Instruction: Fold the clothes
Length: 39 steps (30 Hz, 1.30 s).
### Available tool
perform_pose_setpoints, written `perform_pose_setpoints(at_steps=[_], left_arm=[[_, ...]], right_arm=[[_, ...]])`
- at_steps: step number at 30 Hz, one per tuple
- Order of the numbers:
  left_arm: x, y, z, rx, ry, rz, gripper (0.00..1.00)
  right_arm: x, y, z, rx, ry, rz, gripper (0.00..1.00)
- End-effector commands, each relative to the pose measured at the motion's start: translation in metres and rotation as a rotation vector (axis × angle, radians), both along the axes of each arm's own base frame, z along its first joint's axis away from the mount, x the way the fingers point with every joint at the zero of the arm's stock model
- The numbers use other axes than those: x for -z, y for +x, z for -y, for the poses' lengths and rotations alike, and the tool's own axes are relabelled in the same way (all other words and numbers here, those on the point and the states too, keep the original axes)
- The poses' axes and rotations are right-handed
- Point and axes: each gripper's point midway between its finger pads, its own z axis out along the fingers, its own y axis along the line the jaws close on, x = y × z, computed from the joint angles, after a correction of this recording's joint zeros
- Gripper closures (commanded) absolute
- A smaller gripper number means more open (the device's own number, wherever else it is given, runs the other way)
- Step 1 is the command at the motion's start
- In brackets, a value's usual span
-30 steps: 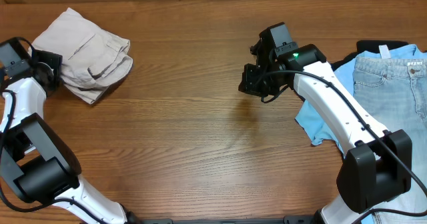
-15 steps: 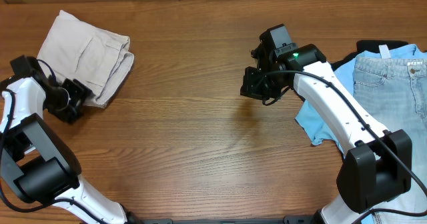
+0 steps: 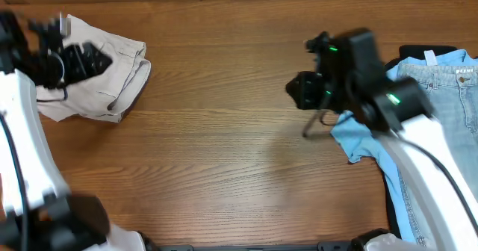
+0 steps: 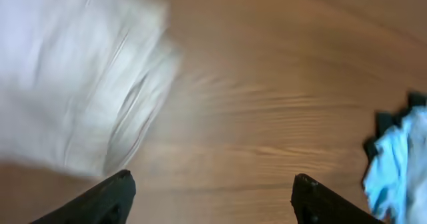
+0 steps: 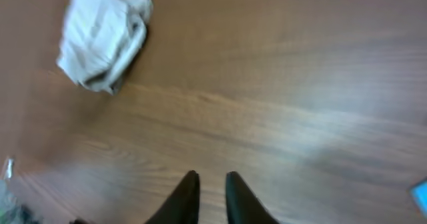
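Note:
The beige shorts (image 3: pixel 112 83) lie in a folded bundle at the far left of the table. They also show in the left wrist view (image 4: pixel 73 84) and in the right wrist view (image 5: pixel 103 41). My left gripper (image 3: pixel 84 58) hovers over the shorts' left part, blurred; in its wrist view its jaws (image 4: pixel 212 181) are wide open and empty above bare wood. My right gripper (image 3: pixel 305 94) is over the table right of centre, far from the shorts. Its fingers (image 5: pixel 211 184) are nearly together with nothing between them.
Light blue denim jeans (image 3: pixel 441 87) and a sky-blue shirt (image 3: pixel 358 135) lie at the right edge, partly under my right arm. The shirt also shows in the left wrist view (image 4: pixel 400 157). Bare wooden table (image 3: pixel 224 146) lies between the two arms.
My left arm has swung up from the table beside the shorts to above them, open. My right arm has shifted a little to the right and is motion-blurred.

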Motion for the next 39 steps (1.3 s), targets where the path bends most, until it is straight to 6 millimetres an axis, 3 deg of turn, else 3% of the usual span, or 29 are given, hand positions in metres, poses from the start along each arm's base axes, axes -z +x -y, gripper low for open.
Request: perform_pose_setpoints(at_steps=[1,4,5,6,7,9,13,17,29,33,39], left_arm=[[-0.083,-0.028,0.061,0.265,0.152,0.264,0.19],[-0.106,-0.058,0.1,0.355,0.178,0.32,0.12],[-0.109,-0.069,0.11,0.381,0.178,0.324,0.11],[-0.112,-0.079,0.119,0.404,0.186,0.323,0.1],[-0.112,-0.087,0.126,0.421,0.202,0.319,0.0],[-0.112,-0.097,0.132,0.44,0.23,0.311,0.0],[-0.106,-0.107,0.14,0.466,0.259,0.278,0.0],[-0.111,-0.1,0.154,0.495,0.174,0.306,0.0],[-0.101,-0.091,0.153,0.496,0.165,0.269,0.0],[-0.099,-0.089,0.153,0.496,0.163,0.262,0.0],[-0.097,-0.087,0.153,0.498,0.161,0.255,0.0]], right_arm=[[-0.041,-0.014,0.023,0.059,-0.029,0.155,0.77],[-0.066,-0.029,0.043,0.121,-0.053,0.248,0.57],[-0.071,-0.033,0.051,0.144,-0.07,0.272,0.4],[-0.077,-0.037,0.061,0.181,-0.092,0.301,0.1],[-0.082,-0.04,0.071,0.216,-0.115,0.325,0.0],[-0.09,-0.048,0.082,0.252,-0.131,0.358,0.0],[-0.099,-0.057,0.085,0.257,-0.115,0.387,0.0],[-0.095,-0.058,0.085,0.254,-0.123,0.372,0.0],[-0.076,-0.044,0.077,0.236,-0.141,0.3,0.0],[-0.066,-0.045,0.083,0.246,-0.187,0.267,0.0],[-0.106,-0.04,0.098,0.337,-0.165,0.441,0.0]])
